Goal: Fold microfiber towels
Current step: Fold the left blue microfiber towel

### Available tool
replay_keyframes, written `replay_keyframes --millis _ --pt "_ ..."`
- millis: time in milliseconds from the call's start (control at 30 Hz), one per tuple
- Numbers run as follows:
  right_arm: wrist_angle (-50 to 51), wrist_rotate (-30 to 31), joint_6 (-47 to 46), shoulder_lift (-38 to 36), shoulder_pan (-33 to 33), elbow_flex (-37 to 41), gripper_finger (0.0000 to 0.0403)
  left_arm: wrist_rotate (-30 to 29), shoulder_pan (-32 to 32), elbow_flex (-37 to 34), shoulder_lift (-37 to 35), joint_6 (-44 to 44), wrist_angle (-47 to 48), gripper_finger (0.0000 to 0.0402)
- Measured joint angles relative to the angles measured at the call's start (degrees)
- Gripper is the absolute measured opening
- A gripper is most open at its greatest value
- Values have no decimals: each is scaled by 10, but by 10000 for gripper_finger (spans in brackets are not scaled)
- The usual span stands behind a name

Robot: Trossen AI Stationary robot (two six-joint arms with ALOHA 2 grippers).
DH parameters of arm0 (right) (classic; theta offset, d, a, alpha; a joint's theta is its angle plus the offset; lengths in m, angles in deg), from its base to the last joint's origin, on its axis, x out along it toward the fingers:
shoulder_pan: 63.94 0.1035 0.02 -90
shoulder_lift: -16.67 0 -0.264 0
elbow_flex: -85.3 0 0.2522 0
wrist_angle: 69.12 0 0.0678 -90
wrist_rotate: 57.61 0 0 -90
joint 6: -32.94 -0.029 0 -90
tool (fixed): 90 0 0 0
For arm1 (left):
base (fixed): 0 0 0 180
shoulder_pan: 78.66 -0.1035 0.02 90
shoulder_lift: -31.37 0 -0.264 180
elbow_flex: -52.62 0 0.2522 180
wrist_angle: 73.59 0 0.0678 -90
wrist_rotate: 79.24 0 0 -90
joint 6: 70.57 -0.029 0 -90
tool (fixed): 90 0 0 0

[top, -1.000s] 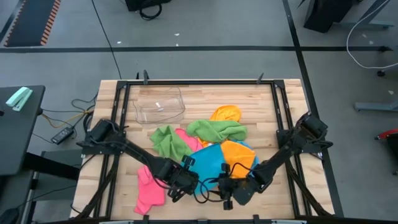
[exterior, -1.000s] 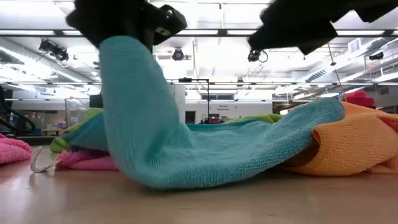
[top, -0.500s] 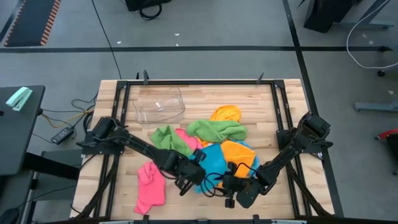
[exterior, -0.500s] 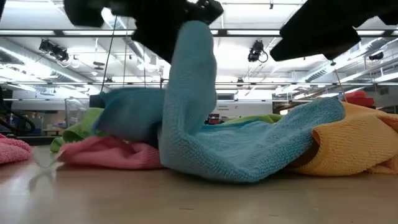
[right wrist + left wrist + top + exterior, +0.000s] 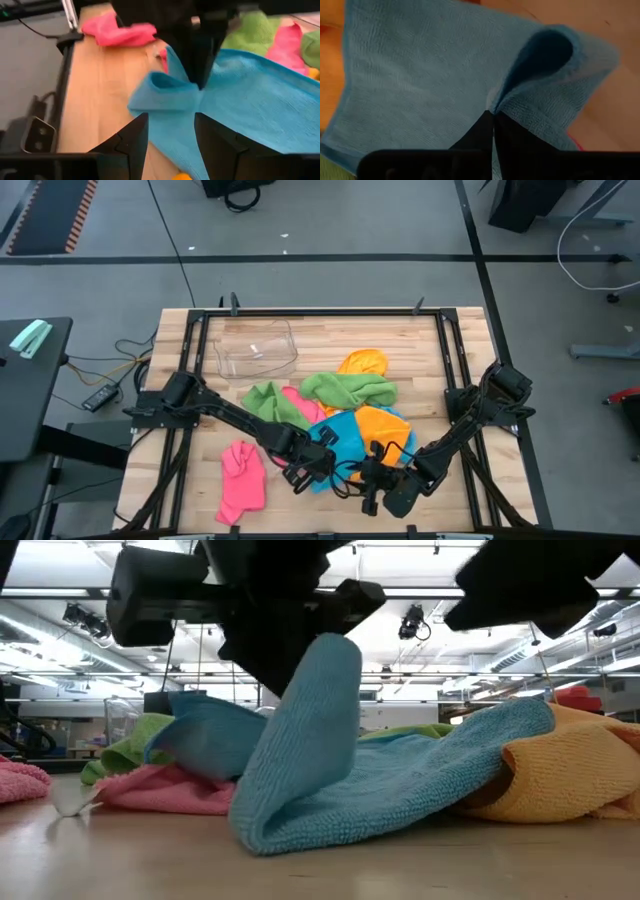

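The sky-blue microfiber towel (image 5: 342, 442), at lower centre of the high view on the wooden counter (image 5: 420, 350), looks light, limp and clingy, best pinched at a corner; the left gripper (image 5: 493, 122) fingers are pinched tight on a raised fold of it. The right gripper (image 5: 170, 132) hovers close with fingers half-spread, holding nothing. Orange (image 5: 385, 425), green (image 5: 345, 388) and pink (image 5: 240, 478) towels crowd its edges, and a clear plastic tub (image 5: 256, 348) sits upper left.

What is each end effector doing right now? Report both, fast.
Left end effector: shut on the blue microfiber towel, carrying its edge across.
Right end effector: open, holding nothing, beside that towel.
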Motion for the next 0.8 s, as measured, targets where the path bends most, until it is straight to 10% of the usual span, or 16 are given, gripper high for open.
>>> replay_keyframes --millis 800 --pt "7 17 10 0 2 0 168 -21 9 0 -12 104 8 133"
